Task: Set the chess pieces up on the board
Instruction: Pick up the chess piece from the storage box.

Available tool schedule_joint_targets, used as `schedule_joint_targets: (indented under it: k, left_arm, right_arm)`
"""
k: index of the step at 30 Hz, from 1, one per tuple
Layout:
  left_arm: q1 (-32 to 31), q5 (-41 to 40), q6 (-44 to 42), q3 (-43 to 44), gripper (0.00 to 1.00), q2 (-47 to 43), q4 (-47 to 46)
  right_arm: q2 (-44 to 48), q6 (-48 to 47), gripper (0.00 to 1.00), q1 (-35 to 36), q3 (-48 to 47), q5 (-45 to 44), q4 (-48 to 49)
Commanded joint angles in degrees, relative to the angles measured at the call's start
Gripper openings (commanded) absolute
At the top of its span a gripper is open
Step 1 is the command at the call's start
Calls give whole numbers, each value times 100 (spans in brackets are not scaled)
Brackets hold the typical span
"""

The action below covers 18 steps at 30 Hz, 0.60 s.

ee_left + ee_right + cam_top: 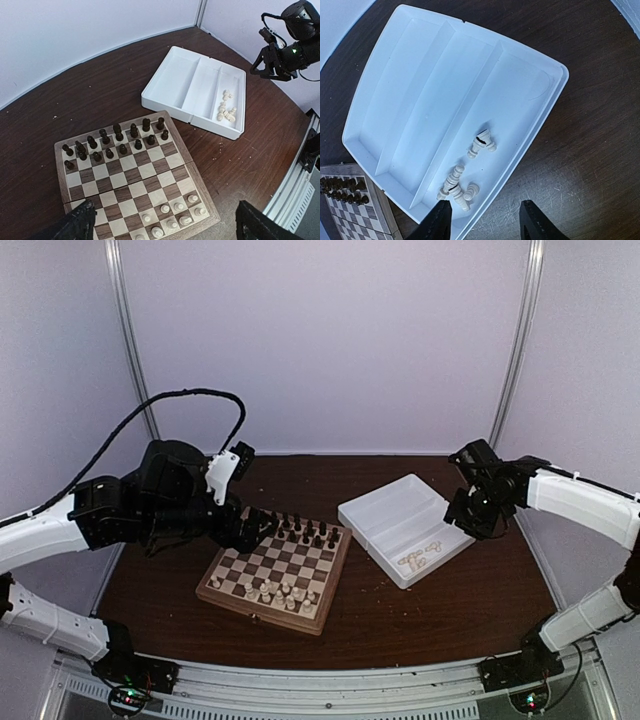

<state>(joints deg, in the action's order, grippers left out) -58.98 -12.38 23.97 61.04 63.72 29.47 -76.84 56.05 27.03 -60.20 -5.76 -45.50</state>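
Much of the left tool [169, 229] is cut off in its own wrist view: only two black fingertips [75, 224] poke in at the bottom corners, set wide apart with nothing between them, above the near rows of the board [172, 131]. From the overhead camera that arm's dark bulk covers the board's far-left corner, so how many dark pieces [300, 532] stand there cannot be told. The cream chess pieces [178, 206] are in two lots. Some stand on the board's near rows, the lowest of them clipped by the bottom edge of the left wrist view. The others lie toppled in a loose heap in the white plastic tray [555, 75], in its outermost of three compartments, the one nearest the right arm. Their kinds are too small to name, though one shows a dark notch at its head. The right tool [485, 222] hangs over the tray's near rim, its fingers [437, 222] partly apart, gripping nothing and touching nothing, with the heaped pieces just beyond the tips. Only a sliver of the board shows in that view, at the lower left. Board and tray sit apart on the dark wooden counter [430, 615].
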Motion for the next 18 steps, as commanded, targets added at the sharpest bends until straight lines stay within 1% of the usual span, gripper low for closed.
schedule_joint_targets:
  k: [1,5,9,12,15,18]
  left_arm:
    - [84,-131,130,-53,98,13,-381]
    - [152,23,221,-100,98,35,-357]
    - [154,51,300,-234,98,-36,-460]
    - [153,71,309,-336,98,-96,-623]
    - [151,42,276,-209,98,-96,-625]
    - [154,76,240,-96,98,-29,-636]
  right_arm:
    - [-344,248,50,-88,-231,65,112]
    - [-646,315,48,-118,-303,86,189]
    - [-850,397,42,-138,-211,295,411]
    - [-997,434,39,-143,-176,363,515]
    - [-1132,491,38,-149,-233,408,638]
    - [-1402,469,38,-154,-459,313,532]
